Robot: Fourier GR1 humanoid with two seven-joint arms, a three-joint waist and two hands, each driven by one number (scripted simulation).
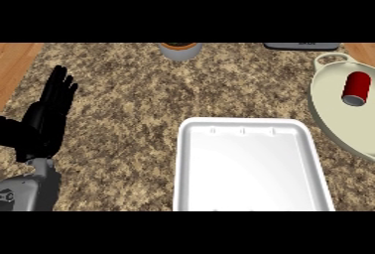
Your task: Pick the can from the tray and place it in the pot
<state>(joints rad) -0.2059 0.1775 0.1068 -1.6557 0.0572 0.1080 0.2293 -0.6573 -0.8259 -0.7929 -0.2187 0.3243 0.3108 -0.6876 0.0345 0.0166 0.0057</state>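
Only the left hand (50,110) shows, at the view's left edge, above its grey forearm, which comes up from the lower left corner. Its black fingers are straight and held together, pointing up and slightly right, with the palm open. The right hand is out of view

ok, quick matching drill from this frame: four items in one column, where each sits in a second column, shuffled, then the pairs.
Items:
1. can
2. tray
3. left robot hand
4. pot

Places:
A. left side, fingers straight, resting
B. right edge of the counter, cream-coloured
C. lying on its side inside the pot
D. bottom centre, white, nothing in it

Pairs: 1-C, 2-D, 3-A, 4-B
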